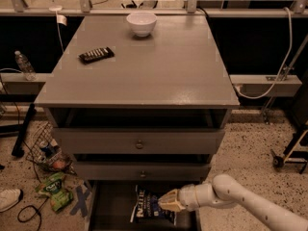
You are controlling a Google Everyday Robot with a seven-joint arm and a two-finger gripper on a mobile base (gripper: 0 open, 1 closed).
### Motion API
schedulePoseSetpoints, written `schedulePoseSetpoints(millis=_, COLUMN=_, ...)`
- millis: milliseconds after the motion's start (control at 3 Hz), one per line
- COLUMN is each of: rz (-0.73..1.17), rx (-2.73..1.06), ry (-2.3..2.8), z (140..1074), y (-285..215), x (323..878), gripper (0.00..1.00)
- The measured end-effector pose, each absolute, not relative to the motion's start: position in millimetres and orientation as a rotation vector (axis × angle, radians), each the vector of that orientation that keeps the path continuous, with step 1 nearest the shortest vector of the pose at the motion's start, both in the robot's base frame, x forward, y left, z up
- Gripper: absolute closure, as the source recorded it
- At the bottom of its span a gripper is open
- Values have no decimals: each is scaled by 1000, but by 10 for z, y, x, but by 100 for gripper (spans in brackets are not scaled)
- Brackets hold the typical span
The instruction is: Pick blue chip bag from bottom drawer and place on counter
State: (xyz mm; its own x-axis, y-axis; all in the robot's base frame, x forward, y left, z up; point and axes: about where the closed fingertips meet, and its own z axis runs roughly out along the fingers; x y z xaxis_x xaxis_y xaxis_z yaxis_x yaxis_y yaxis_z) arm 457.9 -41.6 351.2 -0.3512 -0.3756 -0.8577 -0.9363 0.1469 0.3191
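Looking at the bottom of my view first, I have the gripper (168,203) at about 6 o'clock, its arm reaching in from 4 o'clock. Its pale tip grips the upper side of the blue chip bag, in from the 3 o'clock edge. The jaws are clamped on the foil there. The bag is being lifted out of the bottom drawer (111,211), which stands pulled out and dark inside, with the bag toward its 3 o'clock half. On the floor at 8 o'clock lie green snack bags (54,191), which are not my target.

My read on handling: it is light, crinkly and air-filled — slick foil over contents that crush easily. I would hold it by the crimped side edge or a pinched fold, not across the puffed belly, where it could squirm out. Held by one edge it will likely dangle and swing, so it must clear the knobbed drawers (138,142) above.

Farther up is the counter (159,76), with a remote (96,55) at its 10 o'clock and a white bowl (141,23) at 12 o'clock — I would aim for the middle, well apart from both.
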Motion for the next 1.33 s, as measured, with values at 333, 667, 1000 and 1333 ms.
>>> schedulePoseSetpoints(millis=333, rz=1129, rx=-1358, ry=1750, z=4063, y=-352, x=4695, gripper=100)
schedulePoseSetpoints(millis=667, rz=1075, rx=-1475, ry=1714, z=4649, y=-214, x=4836, gripper=100)
schedulePoseSetpoints(millis=1000, rz=1045, rx=-1493, ry=1709, z=4776, y=-238, x=4890, gripper=100)
schedulePoseSetpoints(millis=1333, rz=1037, rx=-1506, ry=1703, z=4827, y=-225, x=4886, gripper=100)
